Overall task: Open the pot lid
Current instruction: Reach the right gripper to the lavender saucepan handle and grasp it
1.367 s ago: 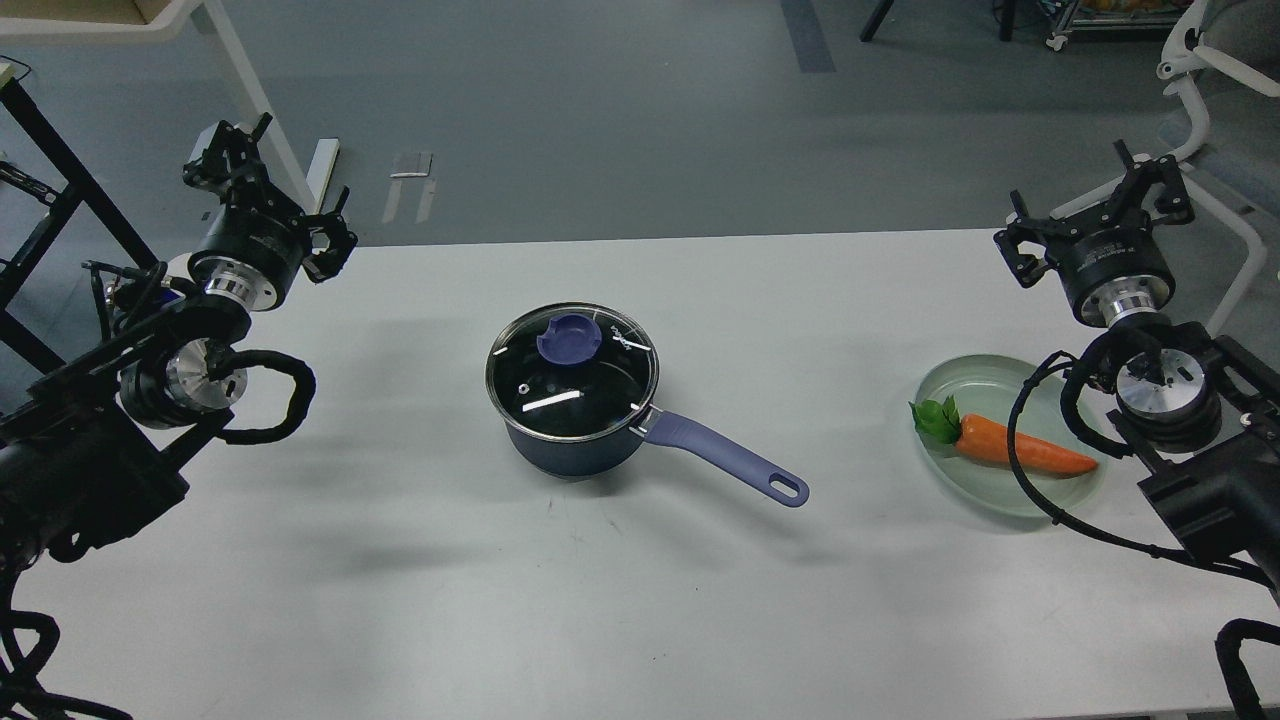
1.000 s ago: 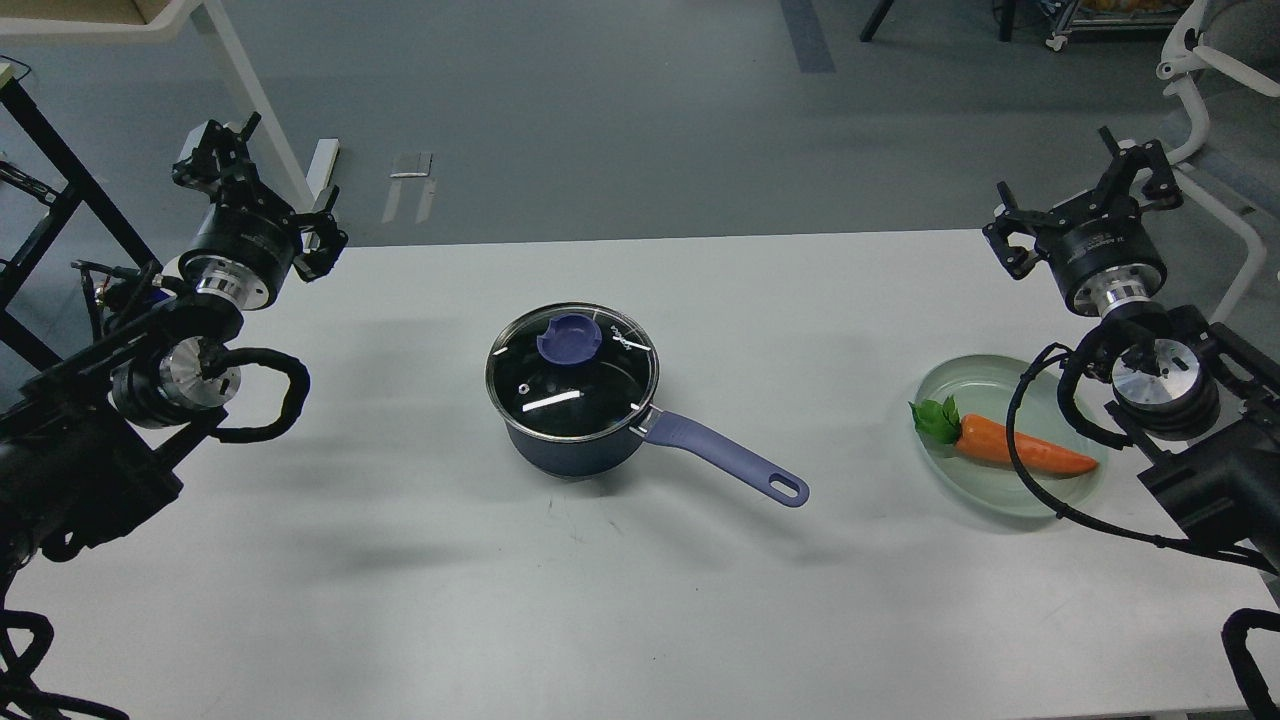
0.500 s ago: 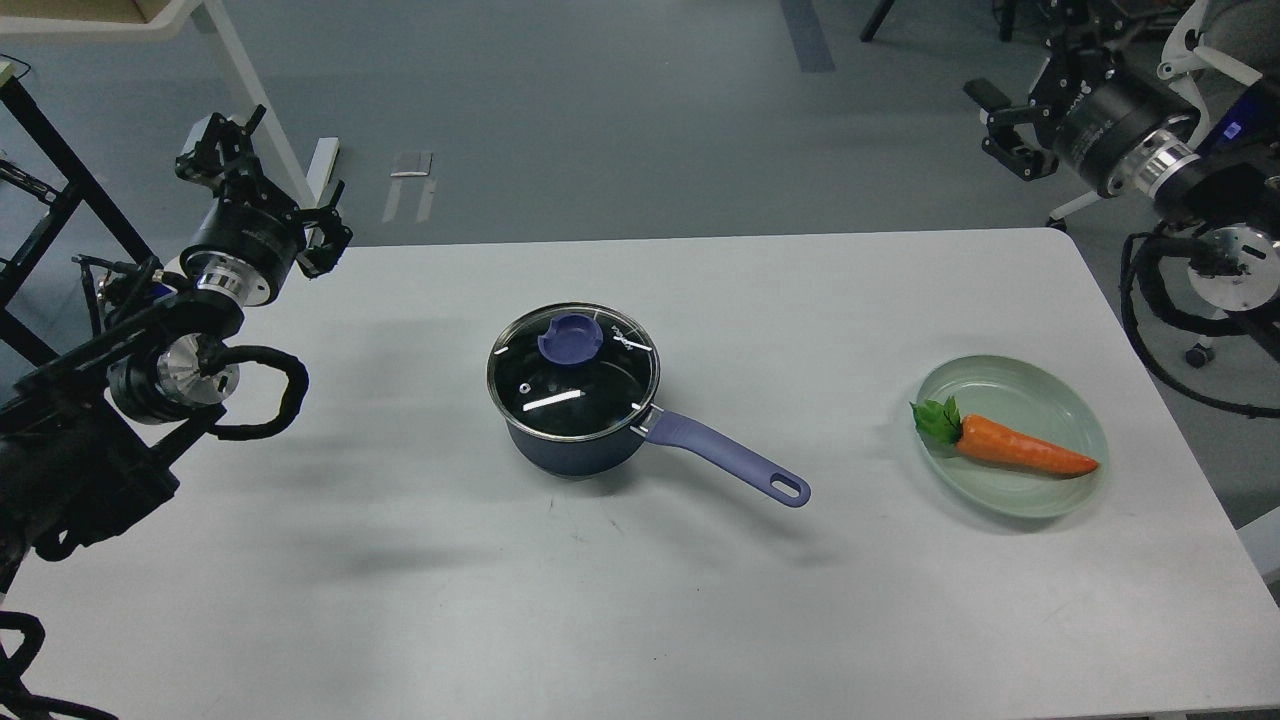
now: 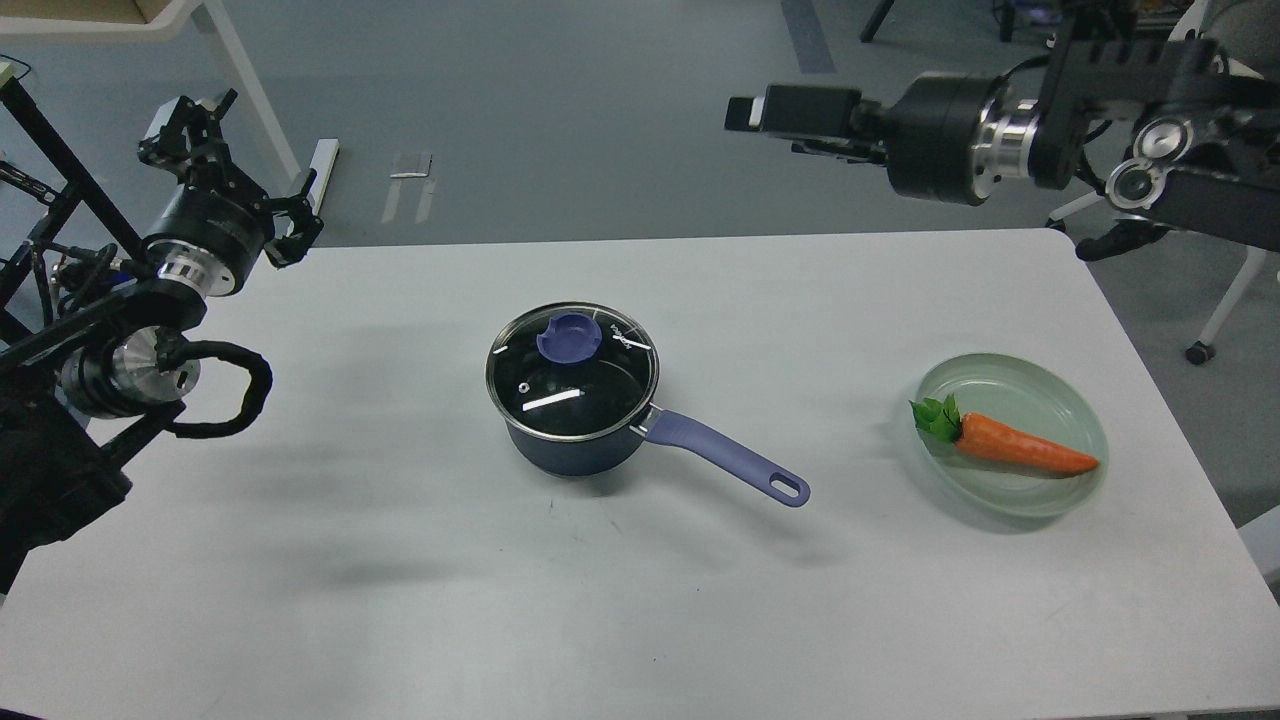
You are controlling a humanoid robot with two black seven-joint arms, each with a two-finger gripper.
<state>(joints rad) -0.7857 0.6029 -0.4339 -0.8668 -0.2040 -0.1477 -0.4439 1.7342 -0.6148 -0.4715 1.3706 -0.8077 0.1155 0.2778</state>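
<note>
A dark blue pot (image 4: 575,440) with a light purple handle (image 4: 725,456) stands mid-table. Its glass lid (image 4: 572,375) lies shut on the rim, with a blue knob (image 4: 569,337) near the lid's far edge. My left gripper (image 4: 236,163) is open and empty, high over the table's far left corner, well away from the pot. My right gripper (image 4: 760,112) reaches in from the upper right, high above the far table edge and right of the pot. It is seen side-on, so its fingers cannot be told apart. Nothing shows in it.
A pale green plate (image 4: 1040,378) with an orange carrot (image 4: 1015,452) sits at the right of the white table (image 4: 400,600). A white frame leg (image 4: 255,95) and black stand (image 4: 60,160) are beyond the far left corner.
</note>
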